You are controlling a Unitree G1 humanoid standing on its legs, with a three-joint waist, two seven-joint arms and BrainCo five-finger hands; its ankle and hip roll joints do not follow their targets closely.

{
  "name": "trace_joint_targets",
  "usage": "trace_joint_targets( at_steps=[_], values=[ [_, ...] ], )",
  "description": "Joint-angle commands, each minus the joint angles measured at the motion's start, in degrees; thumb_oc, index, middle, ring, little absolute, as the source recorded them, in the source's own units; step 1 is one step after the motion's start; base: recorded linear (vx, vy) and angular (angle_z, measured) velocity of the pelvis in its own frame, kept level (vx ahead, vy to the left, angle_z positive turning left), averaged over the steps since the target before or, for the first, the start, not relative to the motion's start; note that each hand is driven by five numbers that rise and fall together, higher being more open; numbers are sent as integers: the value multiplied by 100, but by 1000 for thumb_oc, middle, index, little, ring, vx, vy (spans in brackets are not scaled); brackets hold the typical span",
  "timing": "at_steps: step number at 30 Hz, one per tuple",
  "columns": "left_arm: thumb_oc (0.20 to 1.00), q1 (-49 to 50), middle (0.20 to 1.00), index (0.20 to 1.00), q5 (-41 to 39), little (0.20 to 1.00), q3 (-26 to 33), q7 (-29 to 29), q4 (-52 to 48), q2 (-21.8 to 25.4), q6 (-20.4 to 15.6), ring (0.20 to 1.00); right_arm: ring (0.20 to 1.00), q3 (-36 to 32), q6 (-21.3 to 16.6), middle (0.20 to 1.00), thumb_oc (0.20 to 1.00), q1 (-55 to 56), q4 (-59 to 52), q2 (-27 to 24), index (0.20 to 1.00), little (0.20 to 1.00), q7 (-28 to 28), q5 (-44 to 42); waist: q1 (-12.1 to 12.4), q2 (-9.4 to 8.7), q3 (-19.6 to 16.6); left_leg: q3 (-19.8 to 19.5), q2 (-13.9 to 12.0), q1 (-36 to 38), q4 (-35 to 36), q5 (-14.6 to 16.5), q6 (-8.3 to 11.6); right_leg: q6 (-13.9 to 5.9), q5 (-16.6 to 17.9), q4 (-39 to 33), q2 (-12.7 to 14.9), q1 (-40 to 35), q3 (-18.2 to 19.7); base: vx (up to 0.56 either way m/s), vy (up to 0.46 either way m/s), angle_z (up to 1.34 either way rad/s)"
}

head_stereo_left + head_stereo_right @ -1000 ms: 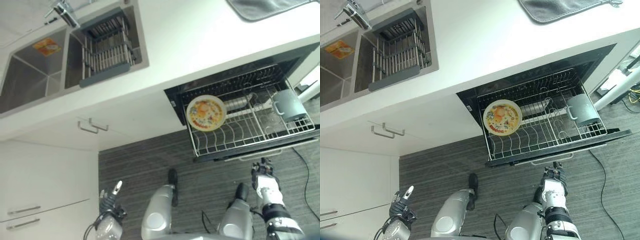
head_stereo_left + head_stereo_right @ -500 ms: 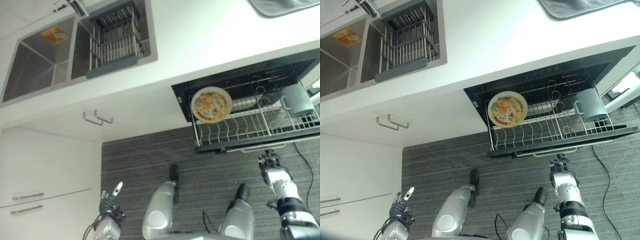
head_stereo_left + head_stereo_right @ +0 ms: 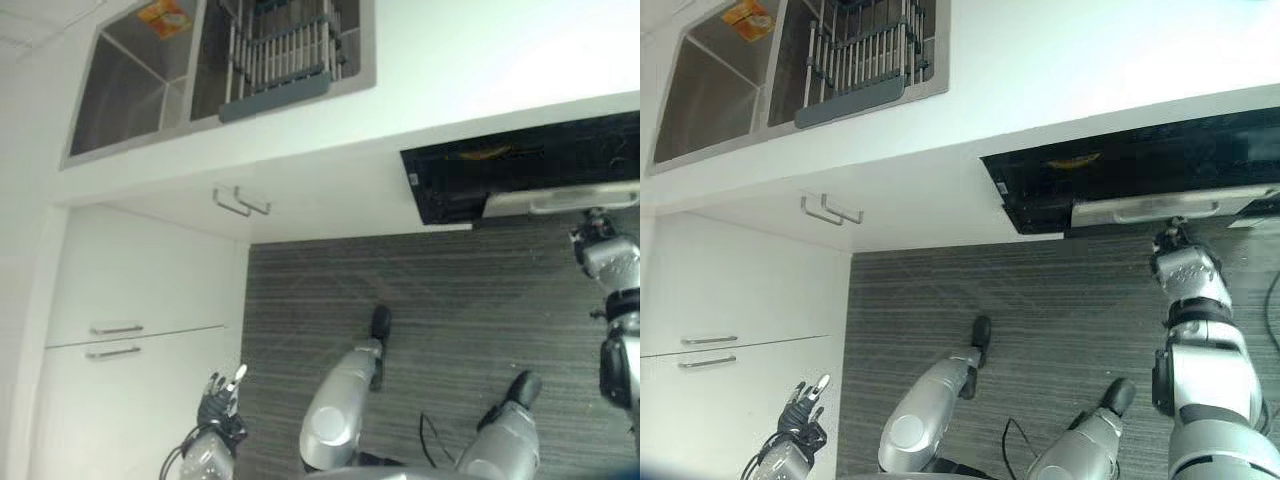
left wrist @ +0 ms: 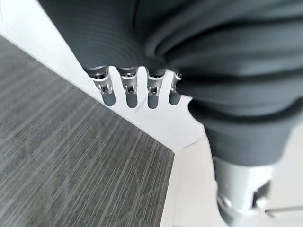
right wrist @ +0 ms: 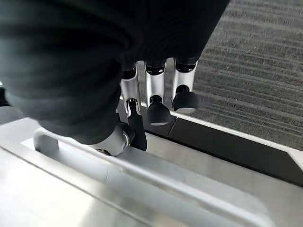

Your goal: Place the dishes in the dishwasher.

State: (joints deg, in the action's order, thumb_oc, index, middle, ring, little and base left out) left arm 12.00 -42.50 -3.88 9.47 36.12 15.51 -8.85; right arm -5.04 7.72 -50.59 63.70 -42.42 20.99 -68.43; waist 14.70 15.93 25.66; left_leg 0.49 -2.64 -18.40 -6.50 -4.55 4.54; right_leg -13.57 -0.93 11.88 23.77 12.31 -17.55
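Black-fronted dishwasher drawer (image 3: 1140, 180) under the white countertop (image 3: 1090, 60) sits nearly pushed in, only its silver front panel with the long metal bar handle (image 3: 1165, 209) sticking out. Dishes can't be seen from here; rack interior is hidden, just a faint yellowish glint in the dark opening. Right hand (image 3: 1180, 262) is up against the handle, fingers (image 5: 158, 111) bent and mostly closed, dark tips resting at the panel edge, not curled round the bar. Left hand (image 3: 222, 398) hangs low beside the white cabinet doors (image 3: 130, 340), well apart from the dishwasher, fingers (image 4: 130, 92) straight in a row, holding nothing. Steel double sink (image 3: 140, 80) set in the countertop holds a grey wire dish rack (image 3: 285, 55). Grey striped floor (image 3: 430, 300) below.
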Motion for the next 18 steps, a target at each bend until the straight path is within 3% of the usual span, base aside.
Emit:
trace_joint_targets(
  at_steps=[1, 4, 5, 9, 14, 18],
  values=[
    [1000, -75, 1000, 1000, 6, 1000, -30, -202, 61, 591, -73, 1000, 200, 529, -199, 200, 200, -1574, -526, -122, 200, 200, -378, 242, 493, 25, -395, -425, 260, 17, 705, -517, 76, 558, -788, 1145, -309, 481, 33, 129, -41, 18],
    [1000, -5, 1000, 1000, -137, 1000, 67, -376, 191, 705, -33, 1000, 200, 613, -166, 200, 200, -1986, -359, -473, 200, 200, -318, 407, 640, 174, -483, -574, 395, 33, 782, -606, 63, 552, -1002, 1371, -164, 409, -38, 93, -26, 32],
    [1000, 45, 1000, 1000, -154, 1000, 169, -518, 339, 747, 6, 1000, 200, 695, -94, 200, 200, -2326, -49, -815, 200, 200, -329, 551, 749, 259, -573, -662, 473, 53, 792, -649, 75, 560, -1096, 1486, -46, 296, -117, 117, -15, 30],
    [1000, 167, 1000, 1000, -140, 1000, 313, -652, 614, 750, 96, 1000, 200, 950, 67, 200, 200, -2865, 406, -1352, 200, 200, -517, 914, 872, 359, -720, -768, 561, 79, 760, -695, 98, 570, -1202, 1606, 100, 123, -196, 92, 22, 34],
    [1000, 320, 1000, 1000, 51, 1000, 570, -790, 975, 649, 275, 1000, 200, 1300, 363, 200, 200, -3325, 582, -1757, 200, 200, -734, 1182, 897, 370, -880, -803, 596, 126, 682, -714, 146, 577, -1240, 1605, 194, -110, -260, 124, 60, 17],
    [1000, 420, 1000, 1000, 237, 1000, 614, -979, 1083, 580, 157, 1000, 200, 1312, 695, 200, 200, -3238, 641, -1922, 200, 200, -767, 1232, 874, 333, -912, -824, 618, 159, 582, -665, 151, 581, -1235, 1586, 223, -222, -273, 107, 43, 4]
  ],
)
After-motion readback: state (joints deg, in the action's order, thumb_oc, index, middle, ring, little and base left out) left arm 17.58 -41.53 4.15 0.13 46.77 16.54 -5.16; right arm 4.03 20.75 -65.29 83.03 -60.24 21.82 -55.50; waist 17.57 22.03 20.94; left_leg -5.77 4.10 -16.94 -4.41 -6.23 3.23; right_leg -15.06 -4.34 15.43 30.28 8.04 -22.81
